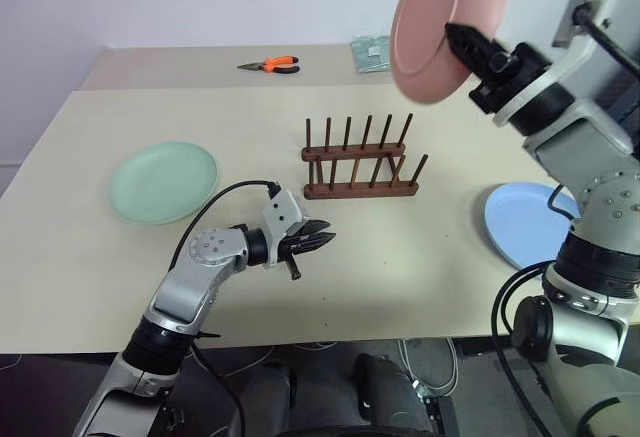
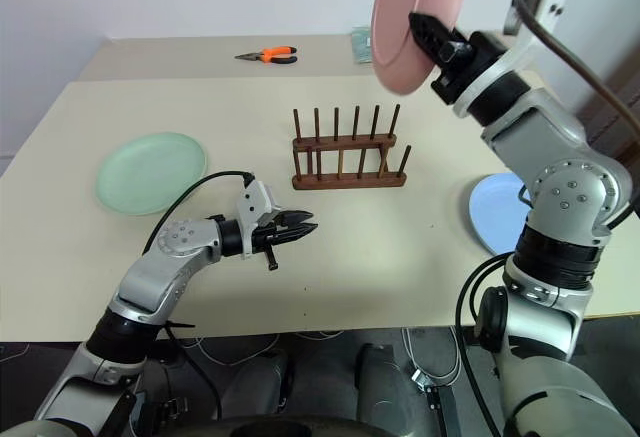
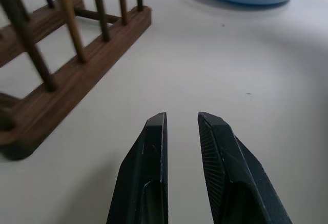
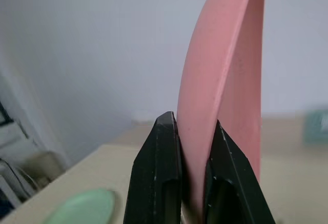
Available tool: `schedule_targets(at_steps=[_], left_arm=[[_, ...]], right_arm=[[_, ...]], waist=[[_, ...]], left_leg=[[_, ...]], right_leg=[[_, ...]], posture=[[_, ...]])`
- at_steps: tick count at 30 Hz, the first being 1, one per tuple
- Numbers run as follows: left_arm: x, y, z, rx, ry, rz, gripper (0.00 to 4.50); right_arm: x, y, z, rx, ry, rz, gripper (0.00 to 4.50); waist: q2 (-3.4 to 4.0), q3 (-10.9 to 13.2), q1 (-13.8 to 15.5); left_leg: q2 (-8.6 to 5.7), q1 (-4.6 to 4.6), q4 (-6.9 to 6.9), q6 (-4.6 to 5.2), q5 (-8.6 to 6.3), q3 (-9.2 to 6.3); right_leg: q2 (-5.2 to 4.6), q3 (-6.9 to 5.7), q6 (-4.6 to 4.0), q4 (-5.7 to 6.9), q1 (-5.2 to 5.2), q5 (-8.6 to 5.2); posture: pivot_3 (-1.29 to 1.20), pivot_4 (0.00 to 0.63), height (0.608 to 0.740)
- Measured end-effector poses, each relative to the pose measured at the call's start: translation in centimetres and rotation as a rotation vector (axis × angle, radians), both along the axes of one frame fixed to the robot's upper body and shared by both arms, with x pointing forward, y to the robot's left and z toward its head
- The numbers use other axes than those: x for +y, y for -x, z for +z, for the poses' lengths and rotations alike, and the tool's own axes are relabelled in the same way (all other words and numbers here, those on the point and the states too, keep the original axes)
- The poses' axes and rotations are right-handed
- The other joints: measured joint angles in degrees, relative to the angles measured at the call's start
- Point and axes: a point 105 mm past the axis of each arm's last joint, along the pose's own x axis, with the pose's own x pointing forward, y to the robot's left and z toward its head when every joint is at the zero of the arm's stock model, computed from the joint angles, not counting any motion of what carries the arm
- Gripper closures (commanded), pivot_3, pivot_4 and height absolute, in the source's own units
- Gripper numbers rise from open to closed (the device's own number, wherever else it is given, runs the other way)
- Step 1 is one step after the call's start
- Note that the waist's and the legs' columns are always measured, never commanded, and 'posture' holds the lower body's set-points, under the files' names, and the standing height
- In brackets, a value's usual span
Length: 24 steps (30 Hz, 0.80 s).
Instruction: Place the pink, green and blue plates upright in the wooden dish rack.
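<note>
Pink round matte plate [image 1: 440,27] pinched at rim by right hand [image 1: 462,39], held upright in air above far-right desk area. Dark wooden peg rack [image 1: 358,167] at desk centre, no plates slotted. Mint green plate [image 1: 163,181] flat near left edge, light blue plate [image 1: 522,222] flat at right edge: both pending. Left hand [image 1: 318,240] near front edge, fingers narrowly parted, holding nothing.

The pink plate [image 1: 440,27], green plate [image 1: 163,181] and blue plate [image 1: 525,225] look smooth and matt. The dish rack [image 1: 358,162] is dark brown wood with a soft shine. The desk [image 1: 420,287] top is smooth and matt. The pliers [image 1: 270,64] have orange rubbery handles.
</note>
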Motion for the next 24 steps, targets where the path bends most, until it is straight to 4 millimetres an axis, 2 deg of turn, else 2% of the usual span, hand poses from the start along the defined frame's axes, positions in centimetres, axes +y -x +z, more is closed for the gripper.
schedule_targets(at_steps=[6, 16, 19, 21, 22, 24], left_arm=[[-0.3, 0.4, 0.7, -0.002, 0.044, -0.019, 3.53], [-0.3, 0.4, 0.7, 0.002, 0.048, -0.018, 3.53], [-0.3, 0.4, 0.7, 0.003, 0.047, -0.017, 3.53], [-0.3, 0.4, 0.6, 0.011, 0.048, -0.013, 3.01], [-0.3, 0.3, 0.5, 0.021, 0.047, -0.002, 2.73], [-0.2, 0.1, 0.4, 0.038, 0.058, 0.026, 1.75]], right_arm=[[-0.4, -0.1, -2.5, 0.129, 0.005, -0.019, 4.45], [1.0, -0.6, -5.2, 0.208, 0.129, -0.002, 4.45], [1.4, -0.8, -5.4, 0.201, 0.164, 0.010, 3.31], [1.4, -1.1, -5.3, 0.168, 0.227, -0.012, 2.38], [1.1, -1.3, -5.0, 0.137, 0.267, -0.039, 2.37], [0.6, -1.6, -4.1, 0.053, 0.330, -0.093, 2.37]], waist=[[0.02, 0.0, -0.7], [0.03, 0.0, -1.7], [0.04, 0.0, -1.7], [0.04, 0.0, -1.6], [0.04, 0.0, -1.6], [0.03, 0.0, -1.6]], left_leg=[[0.17, 0.12, -0.09, 0.02, -0.01, 0.04], [0.18, 0.13, -0.09, 0.03, -0.01, 0.04], [0.17, 0.12, -0.09, 0.03, -0.01, 0.05], [0.17, 0.12, -0.09, 0.03, -0.01, 0.05], [0.16, 0.11, -0.09, 0.03, -0.01, 0.04], [0.16, 0.11, -0.09, 0.03, -0.01, 0.04]], right_leg=[[0.17, 0.00, 0.02, 0.12, -0.05, 0.00], [0.18, 0.00, 0.04, 0.14, -0.06, 0.00], [0.19, 0.00, 0.04, 0.13, -0.06, -0.01], [0.18, 0.00, 0.04, 0.13, -0.06, -0.01], [0.18, 0.00, 0.05, 0.12, -0.06, -0.01], [0.18, 0.00, 0.13, 0.10, -0.06, 0.01]], posture=[[0.00, 0.150, 0.740], [0.00, 0.150, 0.740], [0.00, 0.150, 0.740], [0.00, 0.150, 0.740], [0.00, 0.150, 0.740], [0.00, 0.150, 0.740]])
